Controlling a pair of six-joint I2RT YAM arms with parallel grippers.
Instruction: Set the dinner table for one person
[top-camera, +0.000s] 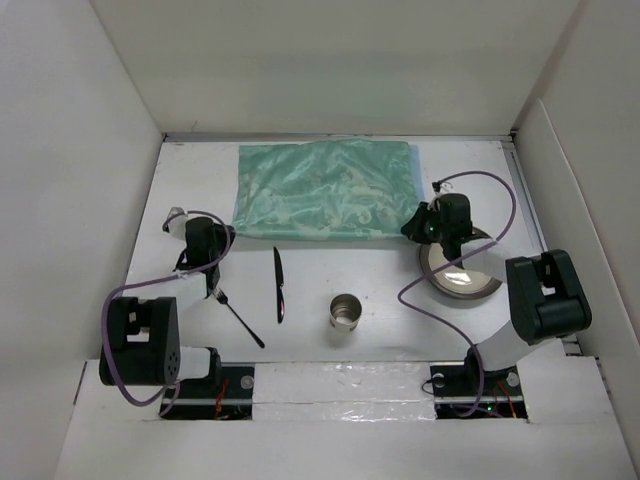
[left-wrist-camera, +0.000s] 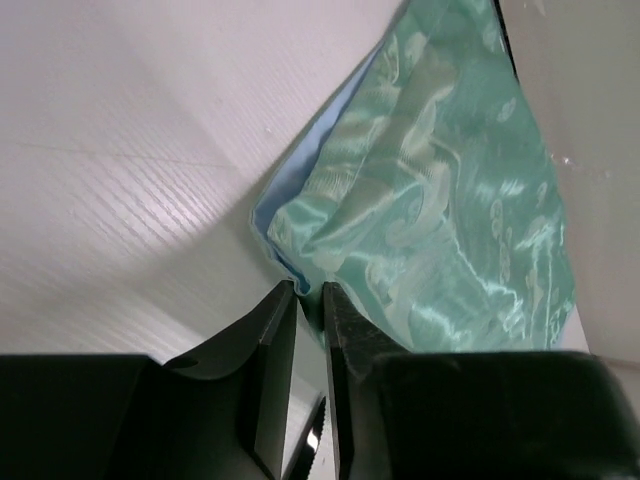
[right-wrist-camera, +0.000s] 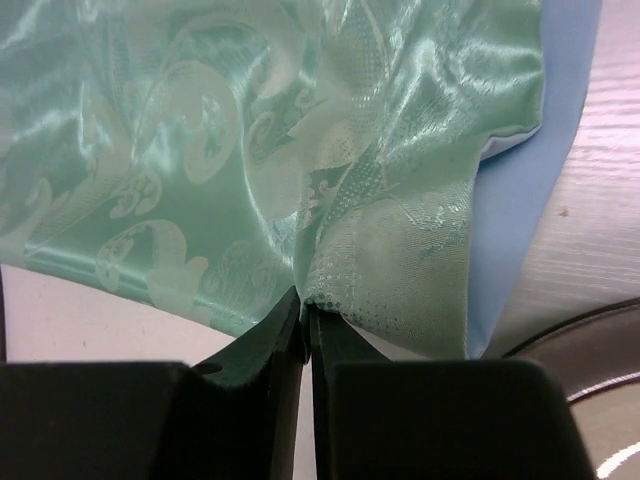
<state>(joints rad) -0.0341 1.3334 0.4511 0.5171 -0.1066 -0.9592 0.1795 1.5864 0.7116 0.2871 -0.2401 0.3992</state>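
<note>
White walls close off the left, far and right sides of the dinner table (top-camera: 380, 285), a flat white top that fills the whole floor of the enclosure under everything else.

Top view, counts:
- 1 mint-green patterned cloth mat (top-camera: 325, 190), far centre, near edge raised off the table.
- 1 fork (top-camera: 236, 311), near left, lying at a slant.
- 1 knife (top-camera: 280, 285), just right of the fork, pointing near to far.
- 1 metal cup (top-camera: 346, 312), upright, near centre.
- 1 round metal plate (top-camera: 460, 272), right side.
- 2 arms. Left gripper (top-camera: 222, 240) sits at the mat's near-left corner, right gripper (top-camera: 412, 227) at its near-right corner, above the plate's far edge. Jaw gaps cannot be read from here.

Left wrist view: the left gripper (left-wrist-camera: 310, 290) has its jaws parted by a narrow slit. The mat's corner is between the fingertips (left-wrist-camera: 270, 350). A pale blue underside shows along the mat's edge, and the top view shows pale blue too, along the mat's right edge. White wood-grain table beyond.

Right wrist view: the right gripper (right-wrist-camera: 305, 300) has its jaws almost together, only a hairline gap. A raised fold of mat meets the tips; whether it is pinched I cannot tell. Blue underside shows again on the right, and the plate's rim (right-wrist-camera: 590, 340) in the lower right corner.
</note>
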